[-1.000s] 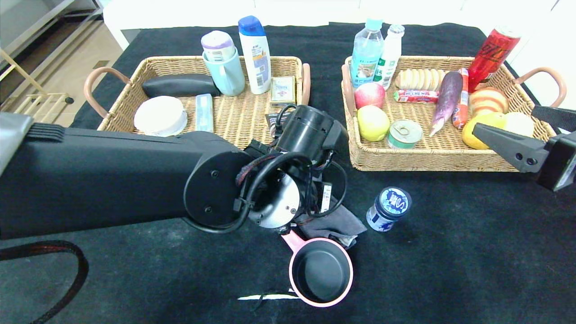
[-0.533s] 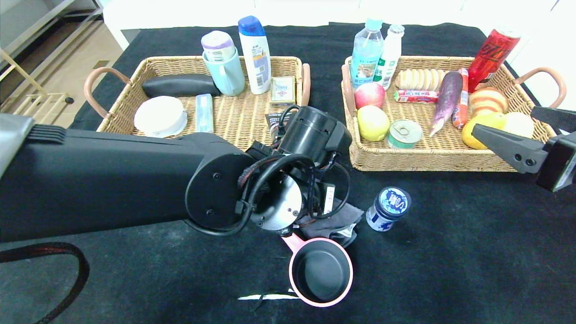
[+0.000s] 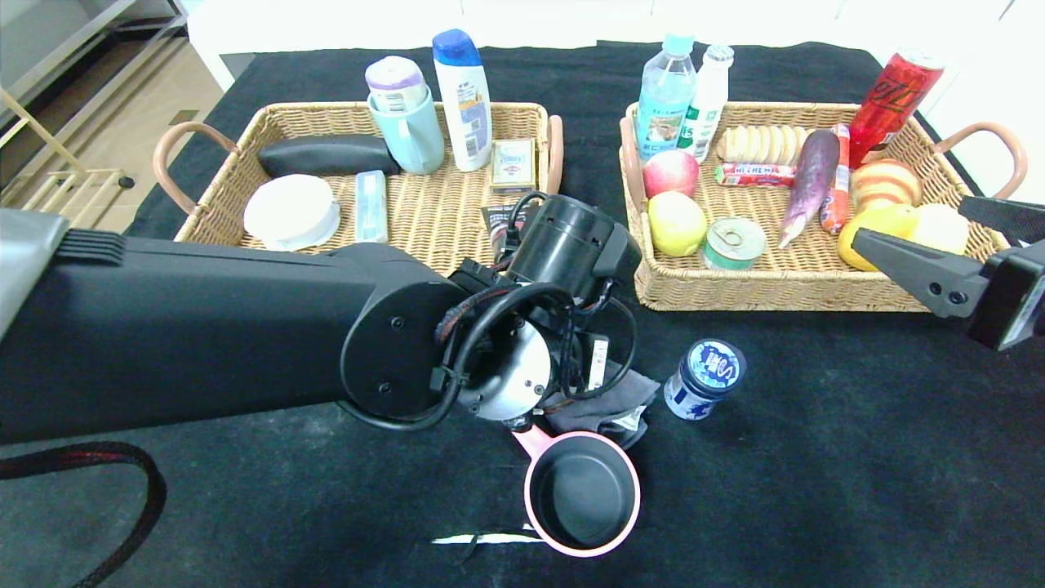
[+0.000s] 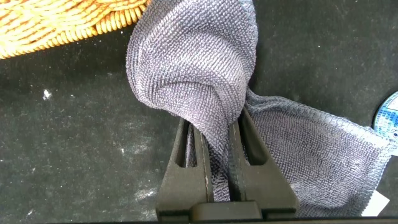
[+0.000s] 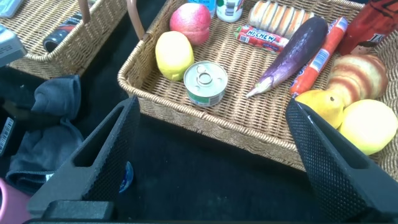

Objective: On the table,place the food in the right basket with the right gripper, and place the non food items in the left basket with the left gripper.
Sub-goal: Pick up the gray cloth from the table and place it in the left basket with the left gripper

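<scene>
Down at the middle of the black-clothed surface (image 3: 816,457), the left pincer (image 4: 214,149) is pinching the dark grey folded cloth (image 4: 193,68), a bunched fold squeezed between its black fingers (image 4: 180,155) with the rest trailing on the fabric. From the head view the left arm hides that pincer, and the cloth (image 3: 608,408) peeks out beneath the wrist, just beside the small pink saucepan with its dark inside (image 3: 581,494). Near them stands the small blue-and-white jar with a dark blue cap (image 3: 704,379), untouched. Over on the right, the right pincer (image 5: 211,162) hovers spread wide above the near edge of the right tan wicker basket (image 3: 784,290), where the short green-labelled tin (image 3: 733,242) already sits. Behind the left arm sits the left tan wicker basket (image 3: 424,212), holding the translucent grey slim case (image 3: 371,204).
</scene>
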`<action>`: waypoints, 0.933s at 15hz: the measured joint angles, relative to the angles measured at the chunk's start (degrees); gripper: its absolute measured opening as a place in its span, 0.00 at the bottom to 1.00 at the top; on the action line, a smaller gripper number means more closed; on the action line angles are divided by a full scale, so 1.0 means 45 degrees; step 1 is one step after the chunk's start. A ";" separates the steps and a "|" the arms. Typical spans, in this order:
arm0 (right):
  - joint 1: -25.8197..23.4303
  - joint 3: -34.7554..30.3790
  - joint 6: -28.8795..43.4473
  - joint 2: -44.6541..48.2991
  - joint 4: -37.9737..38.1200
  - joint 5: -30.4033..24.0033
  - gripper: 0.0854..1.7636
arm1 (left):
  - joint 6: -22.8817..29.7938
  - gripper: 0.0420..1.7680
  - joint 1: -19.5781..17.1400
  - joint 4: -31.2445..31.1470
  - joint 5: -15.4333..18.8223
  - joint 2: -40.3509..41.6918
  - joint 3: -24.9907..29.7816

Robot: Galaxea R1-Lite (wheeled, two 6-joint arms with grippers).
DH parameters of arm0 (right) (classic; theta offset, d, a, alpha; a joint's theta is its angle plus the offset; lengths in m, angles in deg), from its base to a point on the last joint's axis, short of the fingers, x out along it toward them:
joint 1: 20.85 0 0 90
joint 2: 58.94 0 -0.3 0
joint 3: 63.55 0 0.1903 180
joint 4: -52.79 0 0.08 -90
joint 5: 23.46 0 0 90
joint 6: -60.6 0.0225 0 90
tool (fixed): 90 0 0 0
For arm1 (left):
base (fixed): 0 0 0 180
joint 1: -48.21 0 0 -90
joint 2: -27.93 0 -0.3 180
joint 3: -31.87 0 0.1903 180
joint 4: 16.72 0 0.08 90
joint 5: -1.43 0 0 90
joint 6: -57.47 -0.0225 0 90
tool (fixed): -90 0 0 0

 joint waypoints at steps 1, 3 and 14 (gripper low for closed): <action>0.0011 -0.0005 0.0005 0.0000 0.0000 0.0000 0.97 | 0.0000 0.12 0.0000 -0.0011 -0.0005 0.0000 -0.0008; 0.0024 -0.0005 0.0000 0.0000 -0.0003 0.0000 0.97 | -0.0008 0.12 0.0016 -0.0049 -0.0054 0.0019 -0.0008; 0.0041 -0.0024 -0.0019 0.0000 -0.0003 0.0000 0.97 | -0.0209 0.12 0.0260 -0.0054 0.0005 0.2053 -0.0033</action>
